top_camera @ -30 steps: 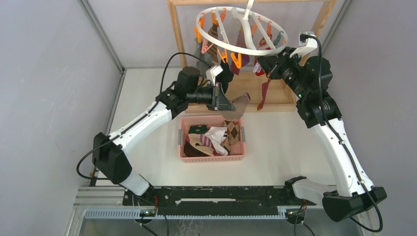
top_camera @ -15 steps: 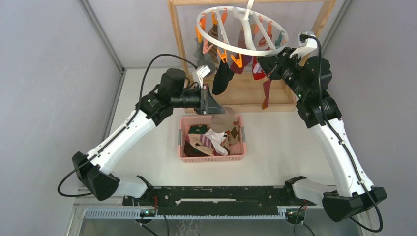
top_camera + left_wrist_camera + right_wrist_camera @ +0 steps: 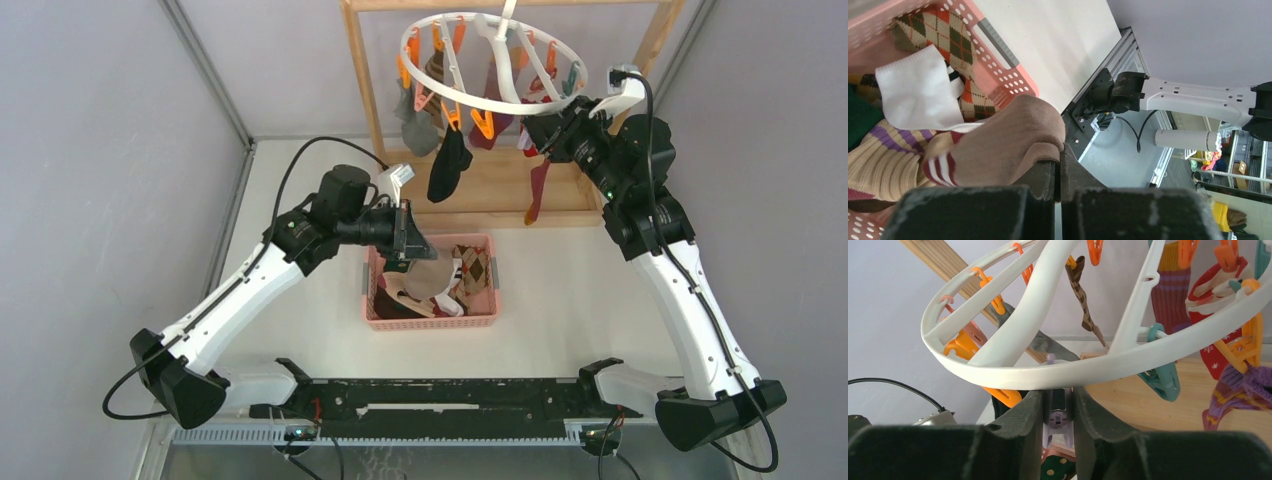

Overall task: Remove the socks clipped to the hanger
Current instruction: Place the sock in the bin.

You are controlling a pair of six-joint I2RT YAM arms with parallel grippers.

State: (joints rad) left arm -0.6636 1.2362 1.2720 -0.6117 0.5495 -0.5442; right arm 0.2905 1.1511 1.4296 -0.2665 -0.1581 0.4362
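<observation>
The white ring hanger (image 3: 500, 105) hangs from the wooden frame with several socks clipped on: a black one (image 3: 447, 165), a maroon one (image 3: 538, 190) and others. My left gripper (image 3: 412, 245) is shut on a brown sock (image 3: 432, 277) and holds it low over the pink basket (image 3: 430, 322). In the left wrist view the brown sock (image 3: 1008, 145) is pinched at its toe end between the jaws of my left gripper (image 3: 1058, 160). My right gripper (image 3: 535, 128) is at the ring's right rim. In the right wrist view it (image 3: 1058, 395) is slightly open around a lilac clip (image 3: 1058, 417) under the rim (image 3: 1098, 372).
The basket (image 3: 1008, 75) holds several loose socks, among them a white one (image 3: 913, 95) and an argyle one (image 3: 943, 35). The wooden frame (image 3: 362, 80) stands at the back of the table. Orange (image 3: 998, 395) and teal (image 3: 1163, 380) clips hang around the rim.
My left gripper has carried the brown sock from under the hanger to the left, over the basket. The right arm has not moved.
</observation>
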